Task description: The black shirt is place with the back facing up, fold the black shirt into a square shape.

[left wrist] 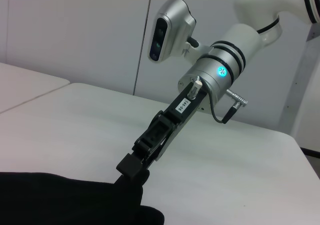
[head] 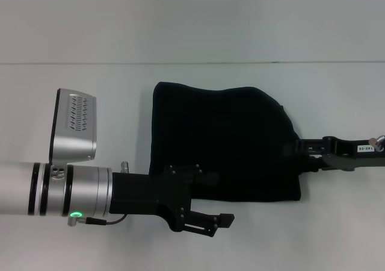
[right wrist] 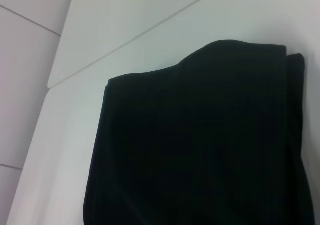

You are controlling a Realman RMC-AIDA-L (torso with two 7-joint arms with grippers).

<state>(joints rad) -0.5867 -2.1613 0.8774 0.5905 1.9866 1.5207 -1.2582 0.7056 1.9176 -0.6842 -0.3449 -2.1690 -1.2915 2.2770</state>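
The black shirt (head: 225,132) lies folded into a rough block in the middle of the white table (head: 90,78); it also fills the near part of the right wrist view (right wrist: 200,135). My right gripper (head: 296,149) reaches in from the right and is open at the shirt's right edge, which rises slightly to meet it. The left wrist view shows this right gripper (left wrist: 132,168) open at the cloth (left wrist: 65,200). My left gripper (head: 218,224) hovers just off the shirt's front edge, open and holding nothing.
A seam (head: 192,62) crosses the white table behind the shirt. My left arm's silver forearm and camera housing (head: 75,126) cover the table's left front. Bare table lies to the left of and behind the shirt.
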